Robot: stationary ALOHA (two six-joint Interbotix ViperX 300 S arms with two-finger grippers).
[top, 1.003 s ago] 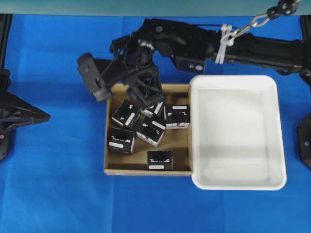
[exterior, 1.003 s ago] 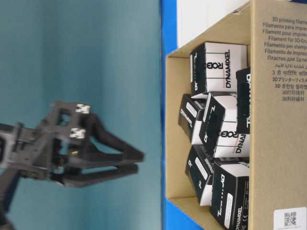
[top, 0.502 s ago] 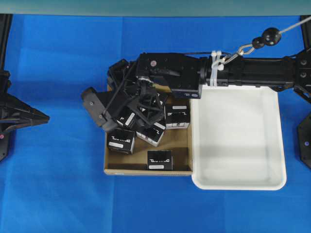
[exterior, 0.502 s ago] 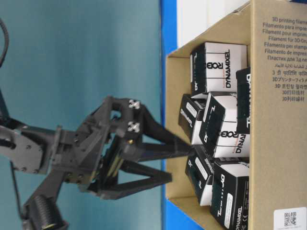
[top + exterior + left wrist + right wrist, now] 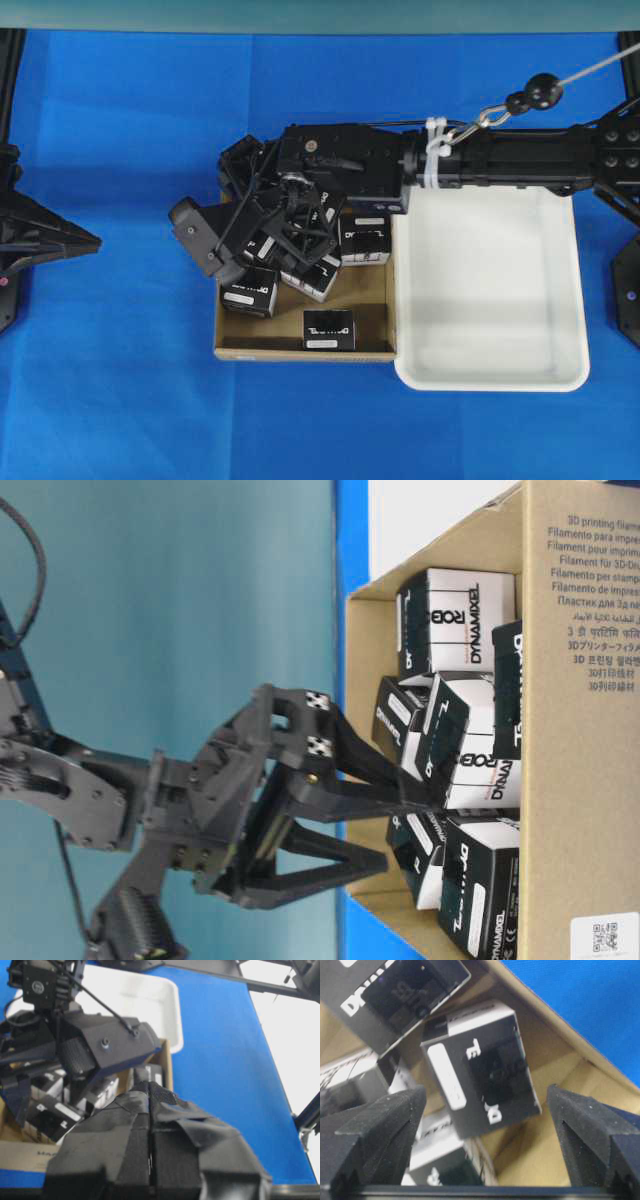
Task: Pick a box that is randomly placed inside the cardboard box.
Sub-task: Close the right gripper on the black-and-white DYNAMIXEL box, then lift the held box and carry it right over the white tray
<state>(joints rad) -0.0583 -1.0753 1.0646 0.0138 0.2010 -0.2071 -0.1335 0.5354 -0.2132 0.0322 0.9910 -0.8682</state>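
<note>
A blue cloth (image 5: pixel 120 380) covers the table, and a teal wall (image 5: pixel 160 600) stands behind it. On the cloth sits the brown cardboard box (image 5: pixel 370 310), its low walls touching the white tray (image 5: pixel 490 290) on one side. The outer wall of the cardboard box (image 5: pixel 585 630) carries printed lines reading "3D printing filament" in several languages, and a QR code sticker sits near its lower corner. The black cartons inside bear white lettering, "ROBOTIS" and "DYNAMIXEL" partly readable, with white label strips.

The right gripper (image 5: pixel 285 235) reaches over the far part of the cardboard box, fingers spread wide apart and holding nothing. In the wrist view its two pads (image 5: pixel 385 1130) flank one tilted black box (image 5: pixel 480 1067) without touching it; this box leans near the cardboard wall, among its neighbours. Another carton (image 5: pixel 329 329) lies alone near the front wall of the cardboard box.

The left gripper (image 5: pixel 150 1125) stays well away from the cardboard box, its taped fingers pressed together, empty.
</note>
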